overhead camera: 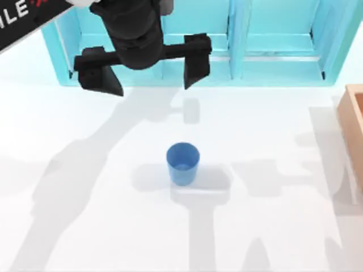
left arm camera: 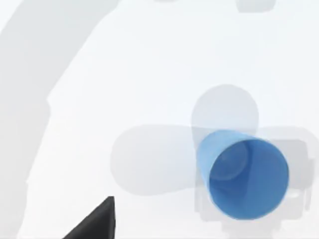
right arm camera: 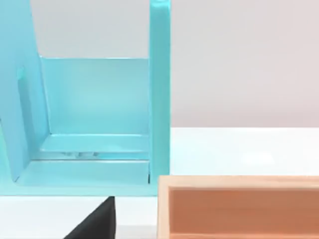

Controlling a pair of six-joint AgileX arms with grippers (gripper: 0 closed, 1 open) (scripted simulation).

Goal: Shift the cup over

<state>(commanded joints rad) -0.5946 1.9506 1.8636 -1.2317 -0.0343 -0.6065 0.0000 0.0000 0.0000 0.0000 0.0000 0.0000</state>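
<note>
Hovering wide open and empty, the left claw [overhead camera: 144, 71] is hanging well behind the upright cup [overhead camera: 182, 163], which is standing mid-surface. An off-centre descent risks tipping it.

Left hand [overhead camera: 146, 71] hung high over the surface's far side, fingers [overhead camera: 197, 59] spread wide apart, pointing downward, holding nothing.
</note>
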